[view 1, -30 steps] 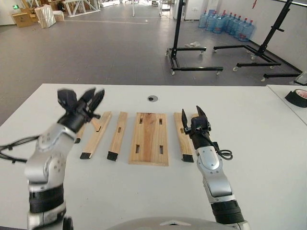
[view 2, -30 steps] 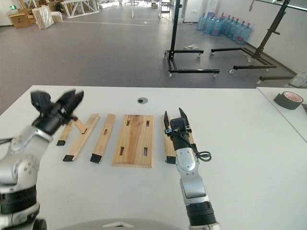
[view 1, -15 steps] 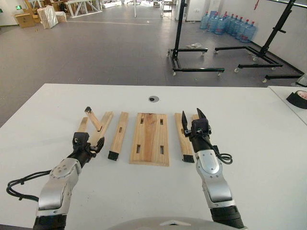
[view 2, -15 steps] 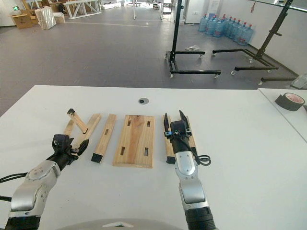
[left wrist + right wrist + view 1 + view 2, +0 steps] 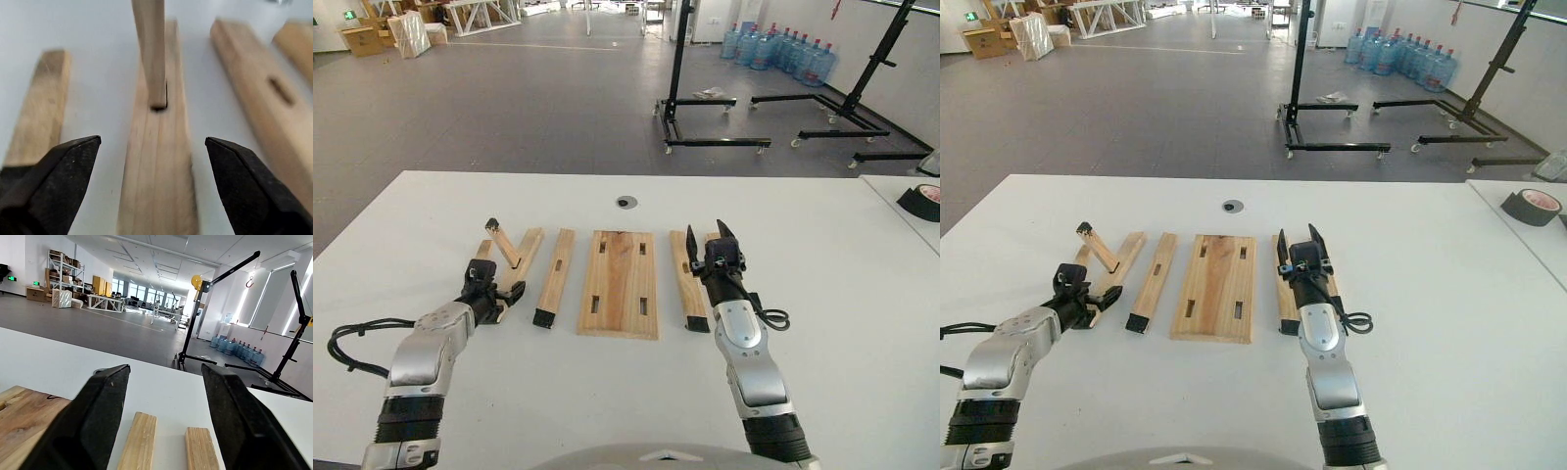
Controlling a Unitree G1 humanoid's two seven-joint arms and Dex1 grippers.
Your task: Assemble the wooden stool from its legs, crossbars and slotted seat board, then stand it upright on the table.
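Observation:
The slotted seat board (image 5: 619, 282) lies flat mid-table. Left of it lie three legs; the middle one (image 5: 521, 259) has a crossbar (image 5: 502, 243) stuck in its slot, tilting up. My left gripper (image 5: 492, 292) is open low at that leg's near end; in the left wrist view its fingers (image 5: 54, 166) straddle the leg (image 5: 159, 186), with the crossbar (image 5: 151, 49) ahead. Right of the board lies another leg (image 5: 688, 279). My right gripper (image 5: 706, 235) is open above it, holding nothing. Two wooden ends (image 5: 139, 440) show between its fingers (image 5: 93, 421).
A black tape roll (image 5: 920, 199) sits at the table's far right. A small round hole (image 5: 626, 202) is in the table behind the board. A black cable (image 5: 352, 338) loops by my left arm. Black wheeled stands (image 5: 710, 137) are on the floor beyond.
My left arm came down from a raised pose to the table and now sits at the near end of the leg with the crossbar. The right arm has barely moved.

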